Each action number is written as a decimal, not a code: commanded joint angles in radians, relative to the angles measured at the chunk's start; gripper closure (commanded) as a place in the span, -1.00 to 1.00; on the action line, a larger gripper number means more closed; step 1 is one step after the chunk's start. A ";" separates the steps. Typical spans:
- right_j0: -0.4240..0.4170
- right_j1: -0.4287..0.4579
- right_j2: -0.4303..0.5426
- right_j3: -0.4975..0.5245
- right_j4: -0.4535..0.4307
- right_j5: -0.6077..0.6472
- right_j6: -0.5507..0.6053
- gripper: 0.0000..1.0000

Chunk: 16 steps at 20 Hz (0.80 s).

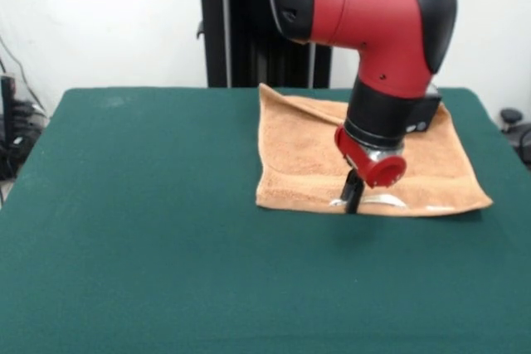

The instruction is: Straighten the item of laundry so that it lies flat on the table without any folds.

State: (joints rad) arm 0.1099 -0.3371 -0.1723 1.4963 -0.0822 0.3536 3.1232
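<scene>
The tan terry towel (pixel 303 163) lies on the dark green table (pixel 149 205), right of centre and toward the far side. It looks mostly spread out, with its near edge showing a thickened fold line and a small white patch by the gripper. The red and black arm comes down from above over the towel's right half. My gripper (pixel 352 196) points down at the towel's near edge and touches or nearly touches it. Its dark tips sit close together; I cannot see whether they pinch the cloth.
The robot's black pedestal (pixel 249 31) stands behind the table's far edge. Dark cables and gear (pixel 12 130) sit off the table at the left, and a dark object (pixel 514 126) sits off the right side.
</scene>
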 commanded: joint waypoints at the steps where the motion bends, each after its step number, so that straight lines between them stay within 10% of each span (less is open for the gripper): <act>1: -0.034 0.022 0.128 -0.178 -0.044 -0.011 -0.137 1.00; 16: -0.038 -0.020 0.138 -0.201 -0.096 0.093 -0.188 1.00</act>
State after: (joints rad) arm 0.0702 -0.3278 -0.1606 1.3401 -0.1228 0.3536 3.1232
